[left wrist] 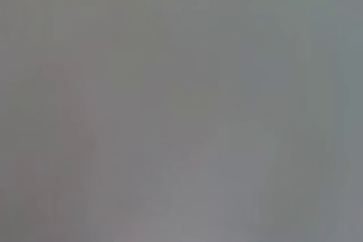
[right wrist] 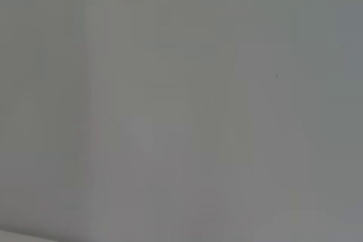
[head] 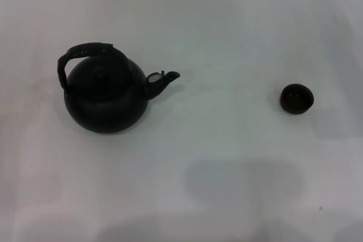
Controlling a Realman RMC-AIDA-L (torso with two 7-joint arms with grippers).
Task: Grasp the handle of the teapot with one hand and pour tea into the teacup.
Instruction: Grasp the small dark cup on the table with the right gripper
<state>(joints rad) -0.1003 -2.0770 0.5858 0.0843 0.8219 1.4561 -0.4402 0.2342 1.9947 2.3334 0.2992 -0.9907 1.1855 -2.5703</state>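
Two items on table (head: 227,26): teapot (head: 105,99) upright, teacup (head: 296,98) well apart; no arms/grippers visible, state unknown.

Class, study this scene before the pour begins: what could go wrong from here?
1. The teacup is tiny next to the teapot, so the stream may miss or overfill it.
2. The handle leans to one side, so a grasp may slip or tip the pot.
3. Pot and cup stand far apart, so tea may slosh in transit.
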